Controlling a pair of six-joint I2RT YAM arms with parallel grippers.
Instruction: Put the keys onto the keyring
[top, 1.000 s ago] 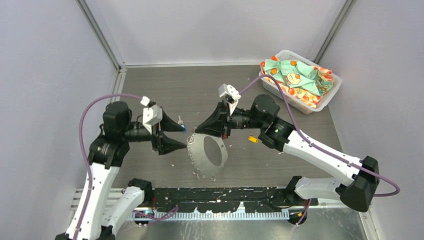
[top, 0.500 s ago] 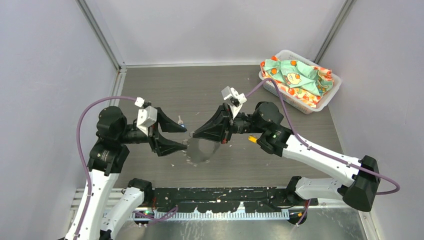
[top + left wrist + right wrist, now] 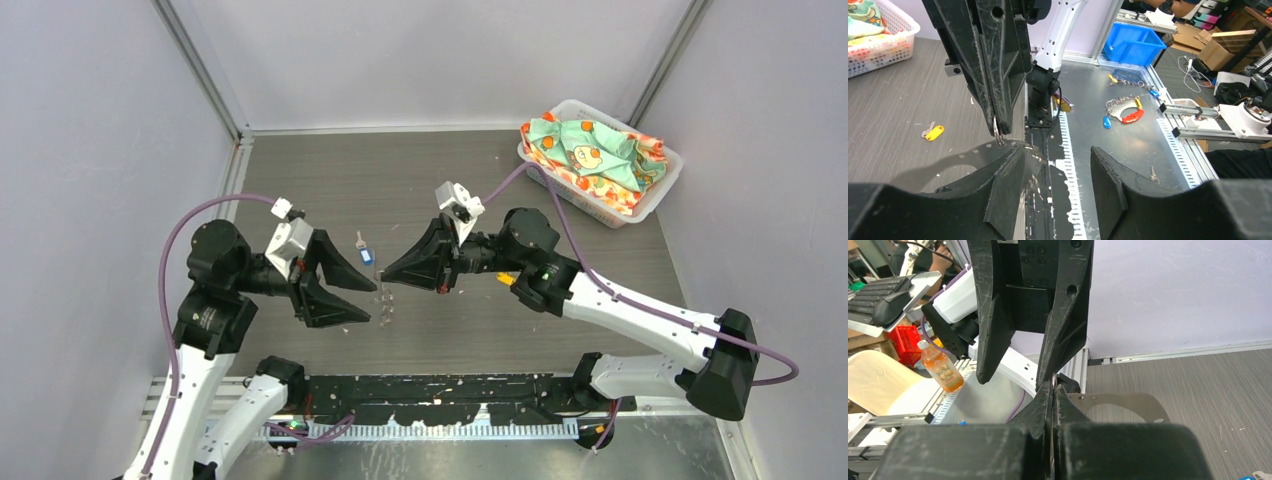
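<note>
My right gripper [image 3: 386, 283] is shut on the keyring [image 3: 384, 304], a thin grey band with small holes that hangs edge-on in the top view. In the right wrist view the keyring [image 3: 1130, 402] spreads out behind my closed fingertips [image 3: 1053, 390]. My left gripper [image 3: 372, 302] faces it, open, with nothing between its fingers. In the left wrist view the keyring [image 3: 960, 159] runs just past the left finger [image 3: 1008, 195]. The blue-headed key [image 3: 366, 256] lies on the table behind both grippers. The yellow-headed key [image 3: 506, 279] lies by the right arm, and the left wrist view shows this yellow-headed key [image 3: 934, 133] too.
A white basket [image 3: 657, 203] of patterned cloth stands at the back right corner. Grey walls close in the table on three sides. The black rail [image 3: 450, 410] with the arm bases runs along the near edge. A bunch of spare keys [image 3: 1123, 107] lies on the metal plate beyond that rail.
The keyring has turned from face-on to edge-on in the top view. My right gripper has carried it a little toward the near edge. The left gripper has drawn back slightly and its jaws have narrowed.
</note>
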